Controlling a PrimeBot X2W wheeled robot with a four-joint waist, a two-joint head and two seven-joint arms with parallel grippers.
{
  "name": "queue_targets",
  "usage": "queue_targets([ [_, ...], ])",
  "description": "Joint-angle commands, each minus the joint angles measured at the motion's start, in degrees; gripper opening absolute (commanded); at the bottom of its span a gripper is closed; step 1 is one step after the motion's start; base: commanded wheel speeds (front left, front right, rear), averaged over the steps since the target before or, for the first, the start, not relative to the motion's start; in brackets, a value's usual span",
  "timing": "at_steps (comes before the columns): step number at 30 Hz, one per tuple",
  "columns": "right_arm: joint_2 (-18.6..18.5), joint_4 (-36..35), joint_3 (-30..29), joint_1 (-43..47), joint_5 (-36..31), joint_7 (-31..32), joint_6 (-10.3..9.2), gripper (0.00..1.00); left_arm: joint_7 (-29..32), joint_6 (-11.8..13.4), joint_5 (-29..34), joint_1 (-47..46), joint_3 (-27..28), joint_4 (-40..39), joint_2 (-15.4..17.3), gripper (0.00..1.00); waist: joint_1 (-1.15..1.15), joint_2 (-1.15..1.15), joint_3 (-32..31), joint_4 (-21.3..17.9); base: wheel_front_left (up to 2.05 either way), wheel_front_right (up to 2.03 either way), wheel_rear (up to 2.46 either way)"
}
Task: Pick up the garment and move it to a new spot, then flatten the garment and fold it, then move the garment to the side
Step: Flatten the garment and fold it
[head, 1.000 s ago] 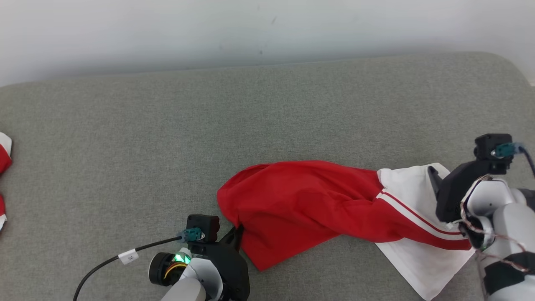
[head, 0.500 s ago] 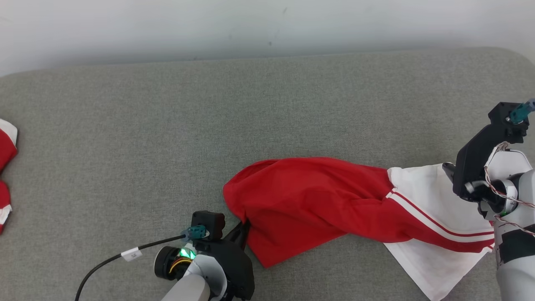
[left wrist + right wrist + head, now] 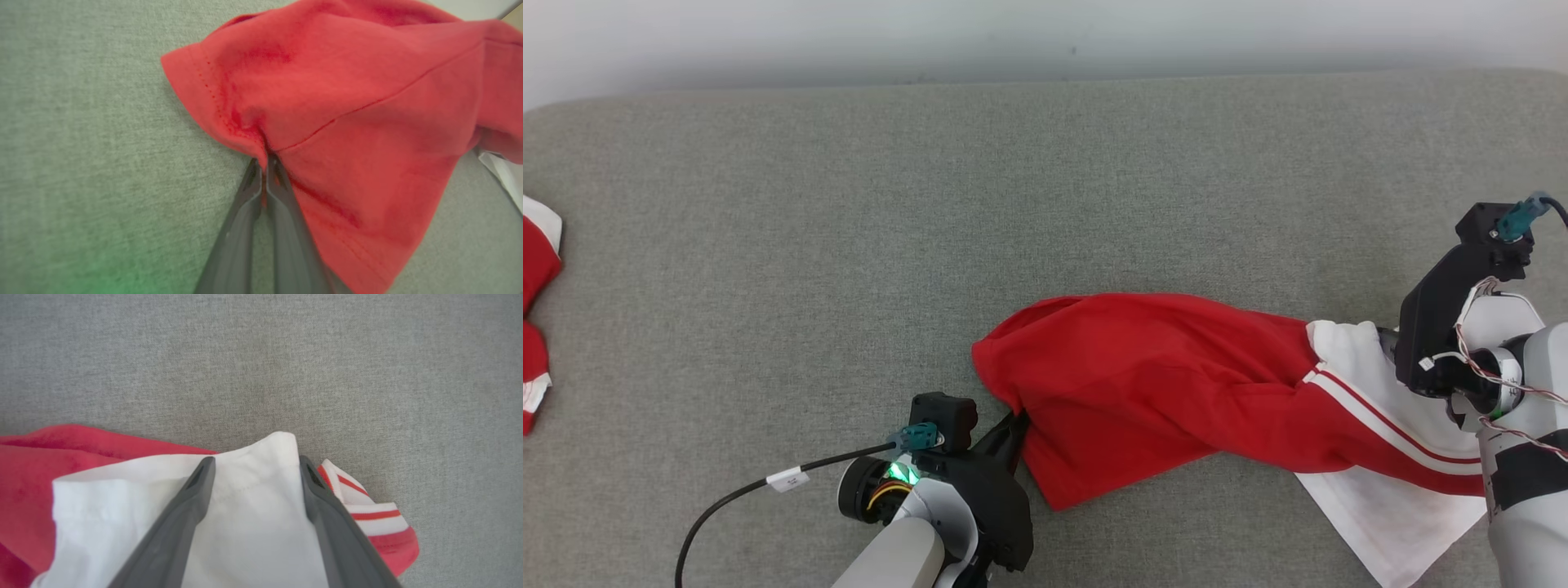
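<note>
While the left gripper [image 3: 264, 161] pinches the garment's [image 3: 347, 102] red edge, the right gripper [image 3: 253, 462] gapes over its white end.

Your garment [image 3: 1176, 384]: one
Your grippers: two, left gripper [image 3: 263, 163] and right gripper [image 3: 253, 465]
Cables [image 3: 743, 498]: more than one
Edge cloth [image 3: 538, 265]: one or two, unclear

Bright, even light; soft shadows; left wrist view slightly blurred.
</note>
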Motion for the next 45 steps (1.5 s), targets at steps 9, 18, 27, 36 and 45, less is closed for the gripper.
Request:
queue_targets([
  [9, -1.58, 0.53, 2.73, 0.29, 2.67, -1.07, -0.13, 0.0, 0.2, 0.43, -1.12, -0.23, -0.16, 1.76, 0.9, 0.0, 0.0, 0.0, 0.34, -0.2, 0.0, 0.0, 0.0],
  [18, -3.31, -1.39, 3.28, -0.81, 4.31, -8.64, -0.13, 0.0, -1.59, -0.86, -3.49, -0.78, 1.69, 0.84, 1.21, 0.0, 0.0, 0.0, -0.99, -0.13, 0.0, 0.0, 0.0],
  [27, -3.87, -6.29, 4.44, -4.26, 9.81, -17.63, -0.13, 0.0, 2.24, -3.49, -12.48, -6.41, 7.83, -6.04, 3.82, 0.0, 0.0, 0.0, -2.27, -0.55, 0.0, 0.0, 0.0],
  [36, -7.6, -10.11, 10.21, -10.81, 9.98, -24.8, -0.13, 0.0, 8.99, -4.07, -19.43, -15.23, 13.45, -14.66, 9.25, 0.0, 0.0, 0.0, -2.29, -2.25, 0.0, 0.0, 0.0],
  [45, -6.18, -6.15, 11.79, -22.86, 6.35, -33.99, -0.13, 0.0, 10.17, -3.48, -18.76, -26.49, 16.97, -17.46, 15.09, 0.0, 0.0, 0.0, 4.03, -4.77, 0.0, 0.0, 0.0],
])
